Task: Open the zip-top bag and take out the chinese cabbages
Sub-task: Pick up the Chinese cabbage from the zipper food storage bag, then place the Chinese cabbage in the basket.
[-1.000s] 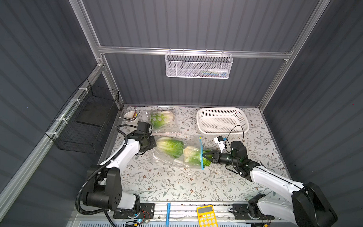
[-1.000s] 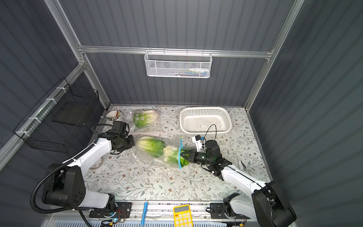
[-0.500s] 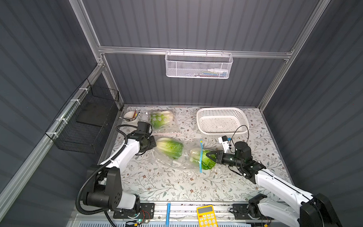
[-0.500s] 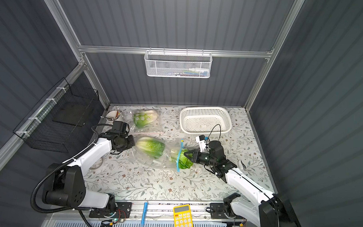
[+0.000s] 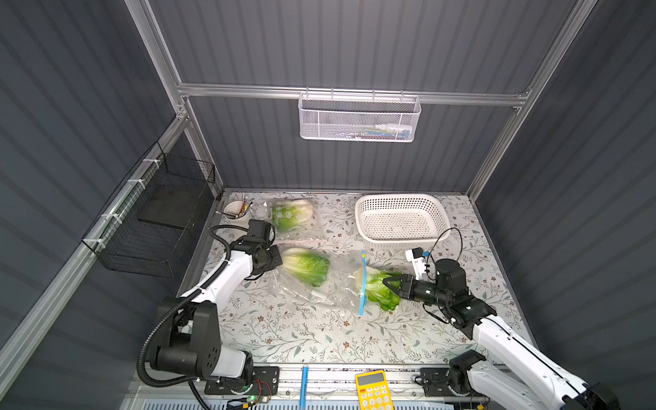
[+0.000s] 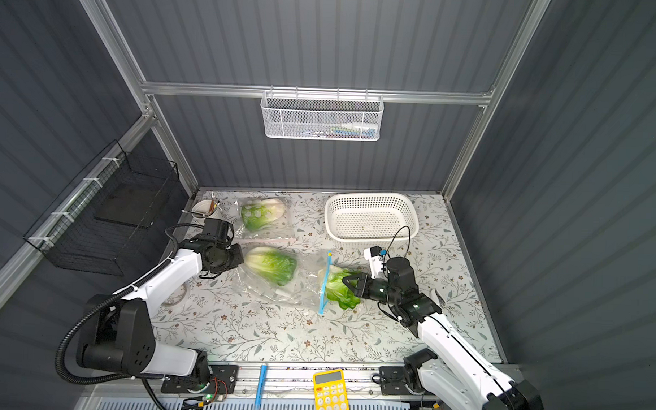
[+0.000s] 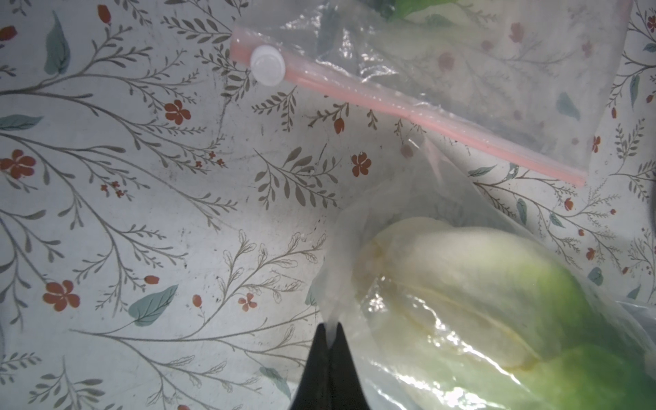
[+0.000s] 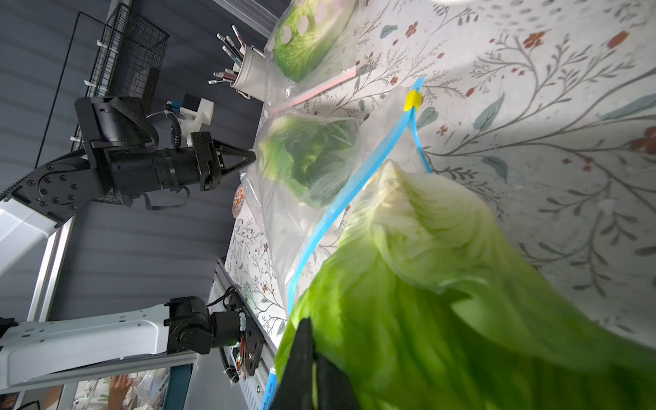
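left gripper (image 7: 332, 339) closed, pinching a corner of the zip-top bag (image 5: 338, 289). right gripper (image 5: 388, 285) clamped on chinese cabbage (image 5: 377, 294) at the bag's 3 o'clock mouth, its tips buried in leaves. second cabbage (image 5: 306, 266) blurred behind film; third cabbage (image 5: 289, 216) separately bagged, 11 o'clock.

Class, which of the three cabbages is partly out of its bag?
The cabbage in the right gripper, poking past the blue zip; the other two sit fully bagged.

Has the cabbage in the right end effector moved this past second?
Yes: the cabbage slid rightward relative to the white basket, farther past the blue zipper.
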Controlling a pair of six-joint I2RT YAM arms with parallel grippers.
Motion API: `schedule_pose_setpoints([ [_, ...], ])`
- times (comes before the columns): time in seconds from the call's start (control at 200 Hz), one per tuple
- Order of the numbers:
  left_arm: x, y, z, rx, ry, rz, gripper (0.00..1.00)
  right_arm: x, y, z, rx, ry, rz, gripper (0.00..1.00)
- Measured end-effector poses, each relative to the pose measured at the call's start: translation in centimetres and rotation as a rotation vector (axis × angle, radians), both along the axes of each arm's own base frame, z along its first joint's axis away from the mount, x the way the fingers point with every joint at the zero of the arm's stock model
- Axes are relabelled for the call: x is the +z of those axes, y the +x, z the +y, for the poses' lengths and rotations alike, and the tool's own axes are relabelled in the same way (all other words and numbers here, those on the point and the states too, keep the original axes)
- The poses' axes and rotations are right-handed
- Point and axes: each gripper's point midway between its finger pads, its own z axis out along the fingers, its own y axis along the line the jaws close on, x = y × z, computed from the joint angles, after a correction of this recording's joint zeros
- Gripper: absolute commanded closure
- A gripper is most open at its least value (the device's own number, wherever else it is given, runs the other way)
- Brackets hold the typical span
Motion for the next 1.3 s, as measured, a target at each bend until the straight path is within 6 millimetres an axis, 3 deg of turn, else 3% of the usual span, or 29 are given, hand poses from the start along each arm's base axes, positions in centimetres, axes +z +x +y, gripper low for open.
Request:
schedule_pose_setpoints([
  [0.565, -0.2, 0.0, 0.0, 0.0, 0.001, 0.007, 1.0, 2.5, -1.4, -3.2, -0.089, -0.081, -0.086, 1.0],
  [0.74, -0.3, 0.0, 0.0, 0.0, 0.001, 0.008, 1.0, 4.3, -1.4, -4.1, -0.122, -0.113, -0.144, 1.0],
  [1.045, -0.3, 0.0, 0.0, 0.0, 0.001, 0.009, 1.0, 6.1, -0.4, -4.9, -0.149, -0.171, -0.211, 1.0],
  [1.296, -0.3, 0.0, 0.0, 0.0, 0.001, 0.01, 1.0, 8.3, 2.1, -5.0, -0.157, -0.215, -0.269, 1.0],
])
